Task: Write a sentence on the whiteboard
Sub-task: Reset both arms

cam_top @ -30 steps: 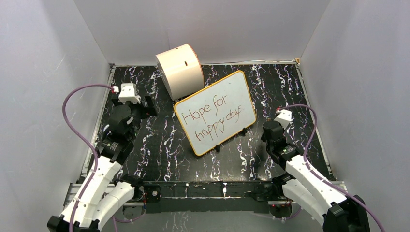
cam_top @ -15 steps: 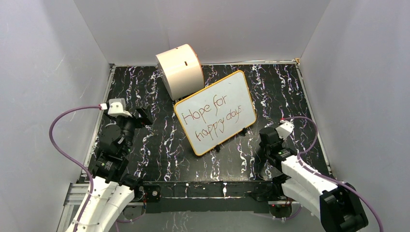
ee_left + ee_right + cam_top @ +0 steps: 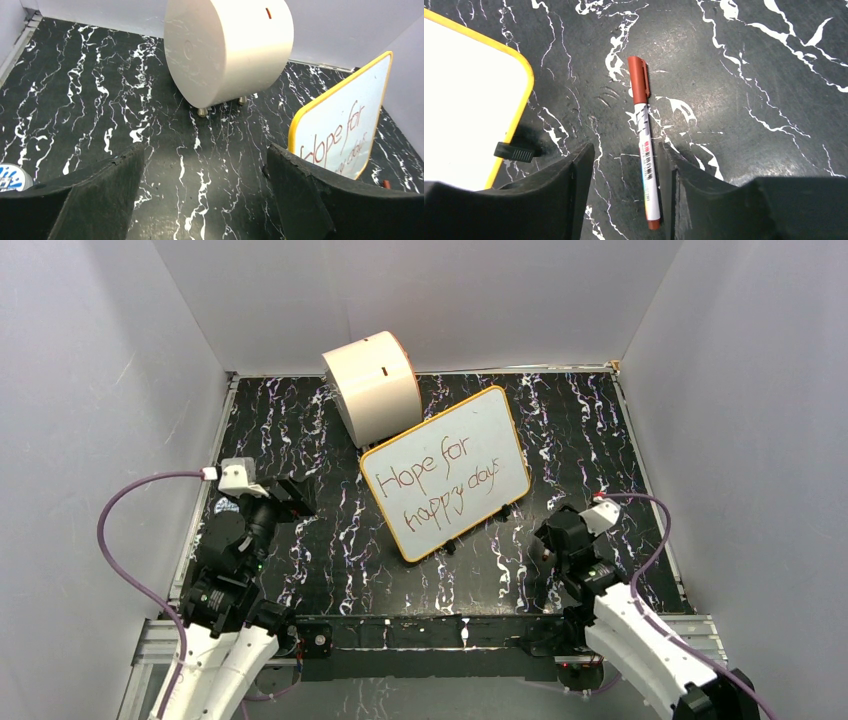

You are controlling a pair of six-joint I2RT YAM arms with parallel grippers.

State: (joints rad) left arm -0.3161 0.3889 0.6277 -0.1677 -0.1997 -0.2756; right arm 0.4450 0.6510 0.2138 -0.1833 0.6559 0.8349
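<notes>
At the far left edge of the left wrist view, a small round blue-and-white object was cut off by the frame and too partial to identify. The left gripper hung over the black white-veined marble tabletop, jaws spread wide with nothing between them. Beyond it stood the cream cylindrical drum on short metal feet, which only the wrist camera showed.

Just right of the drum, mid-table, the glossy white whiteboard with its orange-tan rim stood tilted up. In the left wrist view the gripper hid its lower left part, leaving only the first line and the end of the second. From above, the thin red-brown handwritten sentence read "Hope for happy days" in two slanting lines.

At the right, the right gripper pointed down at the table near the board's near corner, its jaws parted. A white marker pen with a red-brown cap lay flat between them. The overhead camera showed only the pen's red-brown end, the arm covering the rest. A small black clip showed at the board's edge.
</notes>
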